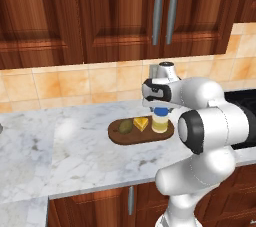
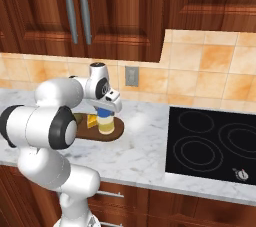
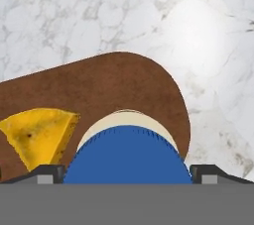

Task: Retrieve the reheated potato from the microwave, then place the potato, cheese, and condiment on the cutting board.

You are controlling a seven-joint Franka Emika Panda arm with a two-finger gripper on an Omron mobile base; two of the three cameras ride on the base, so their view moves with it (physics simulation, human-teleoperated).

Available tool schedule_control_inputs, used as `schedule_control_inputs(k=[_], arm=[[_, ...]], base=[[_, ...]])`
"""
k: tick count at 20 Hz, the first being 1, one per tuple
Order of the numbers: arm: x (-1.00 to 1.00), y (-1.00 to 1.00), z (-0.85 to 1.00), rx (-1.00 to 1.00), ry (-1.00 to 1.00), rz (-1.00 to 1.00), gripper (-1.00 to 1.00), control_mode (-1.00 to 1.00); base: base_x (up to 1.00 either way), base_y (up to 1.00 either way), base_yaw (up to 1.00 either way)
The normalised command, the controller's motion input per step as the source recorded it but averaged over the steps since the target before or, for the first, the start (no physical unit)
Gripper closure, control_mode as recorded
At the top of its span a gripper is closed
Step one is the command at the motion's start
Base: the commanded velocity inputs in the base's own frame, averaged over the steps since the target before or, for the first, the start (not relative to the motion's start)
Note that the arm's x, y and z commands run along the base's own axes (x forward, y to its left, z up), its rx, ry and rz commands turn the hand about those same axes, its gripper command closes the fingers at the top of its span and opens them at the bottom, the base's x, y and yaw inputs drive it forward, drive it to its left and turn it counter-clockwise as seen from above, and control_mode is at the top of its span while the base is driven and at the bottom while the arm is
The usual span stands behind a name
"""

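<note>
The dark brown cutting board (image 1: 142, 137) (image 2: 114, 133) (image 3: 99, 85) lies on the marble counter. On it sit the olive-brown potato (image 1: 125, 126), the yellow cheese wedge (image 1: 141, 123) (image 2: 92, 120) (image 3: 39, 132) and the upright condiment bottle (image 1: 160, 122) (image 2: 105, 124) with its blue cap (image 3: 128, 157). My gripper (image 1: 160, 110) (image 2: 104, 111) (image 3: 128, 173) hangs straight over the bottle. It is open, with one fingertip (image 3: 47, 172) on each side of the cap. The microwave is out of view.
A black cooktop (image 2: 212, 143) (image 1: 245, 102) is set into the counter to the right of the board. Wooden wall cabinets (image 1: 125, 16) hang above, and a wall outlet (image 2: 131, 76) sits on the tiled backsplash. Bare marble (image 1: 60, 146) stretches to the left.
</note>
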Motion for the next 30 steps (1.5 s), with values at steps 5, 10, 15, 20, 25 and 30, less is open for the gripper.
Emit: schedule_control_inputs(k=[5,10,15,20,25,30], arm=[[-0.02,0.01,-0.07,0.02,-0.08,0.00,-1.00,-1.00],[-0.04,0.00,-0.07,0.00,-0.01,0.00,-1.00,-1.00],[-0.16,0.00,0.07,0.01,0.00,0.00,-1.00,-1.00],[-0.07,0.00,0.02,0.00,-0.01,0.00,-1.00,-1.00],[0.19,0.00,-0.02,0.00,-0.04,0.00,-1.00,-1.00],[0.20,0.00,-0.03,0.00,-0.03,0.00,-1.00,-1.00]], base=[[0.00,0.00,0.00],[0.00,0.00,0.00],[0.00,0.00,0.00],[0.00,0.00,0.00],[0.00,0.00,0.00],[0.00,0.00,0.00]])
